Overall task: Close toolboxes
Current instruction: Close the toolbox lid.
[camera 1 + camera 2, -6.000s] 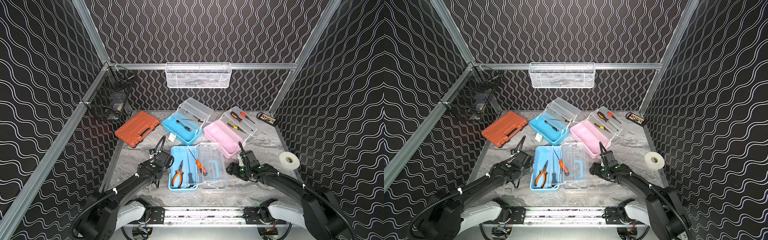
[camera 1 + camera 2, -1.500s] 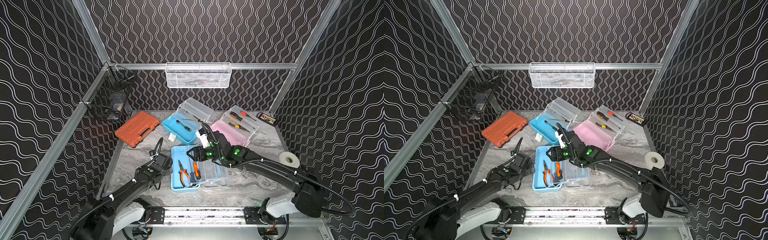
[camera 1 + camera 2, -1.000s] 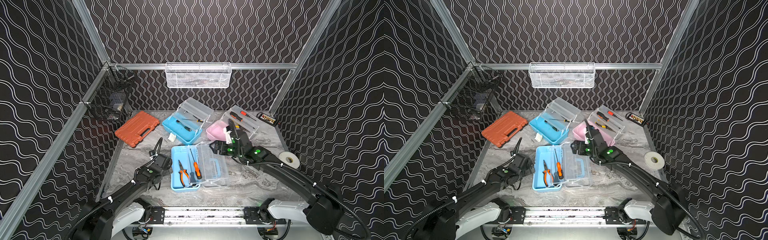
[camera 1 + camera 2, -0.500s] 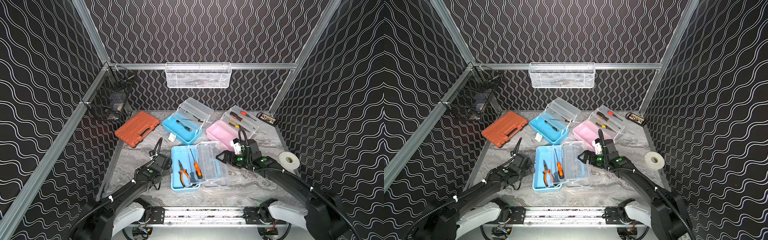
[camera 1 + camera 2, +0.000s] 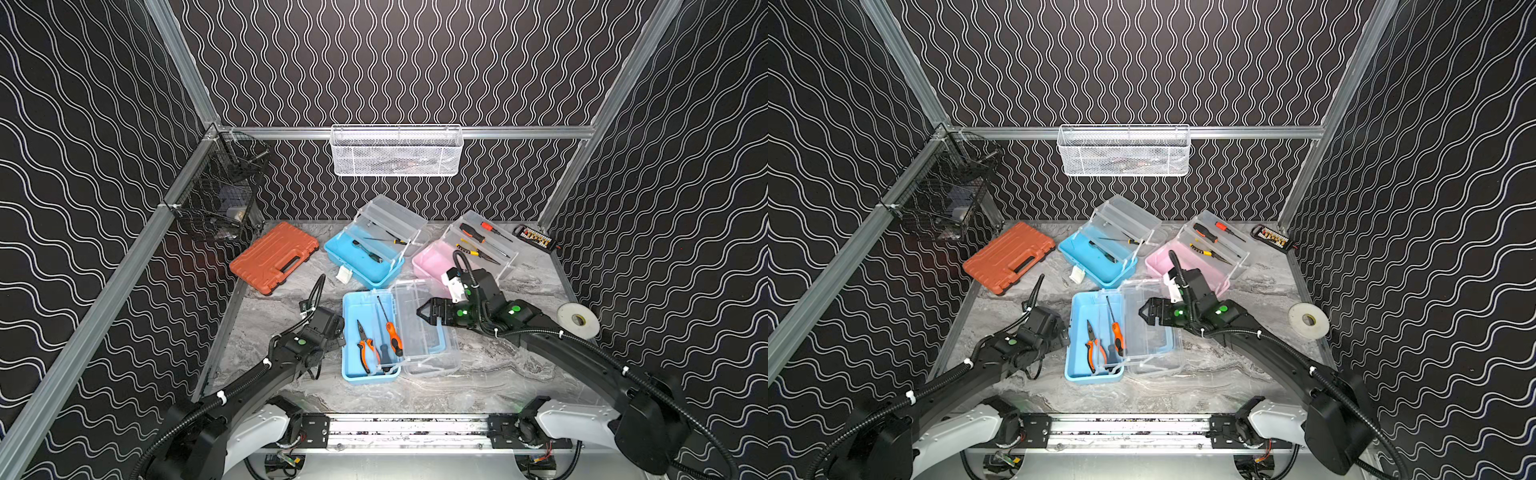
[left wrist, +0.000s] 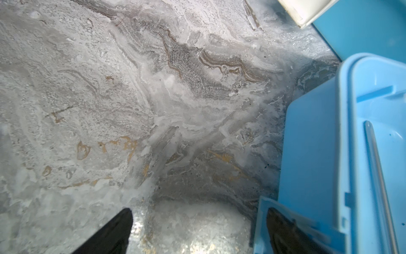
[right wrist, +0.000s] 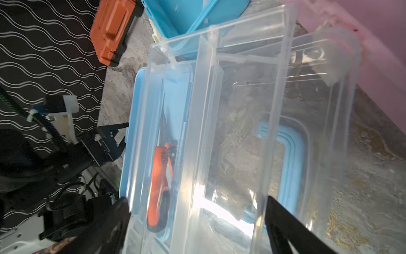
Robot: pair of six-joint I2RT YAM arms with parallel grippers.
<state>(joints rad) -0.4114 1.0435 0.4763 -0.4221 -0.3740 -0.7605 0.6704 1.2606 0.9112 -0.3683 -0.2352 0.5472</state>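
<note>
The near toolbox (image 5: 353, 309) and far toolbox (image 5: 365, 266) are light blue, the third toolbox (image 5: 432, 262) pink, the case (image 5: 272, 257) orange, the walls (image 5: 83, 124) black with white waves.

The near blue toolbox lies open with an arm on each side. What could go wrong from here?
1. The open right end effector hovers over the clear lid; a swing could shove the blue base sideways, since the open left end effector only sits beside its wall.
2. The orange screwdriver lies near the hinge side and might jam the lid.
</note>
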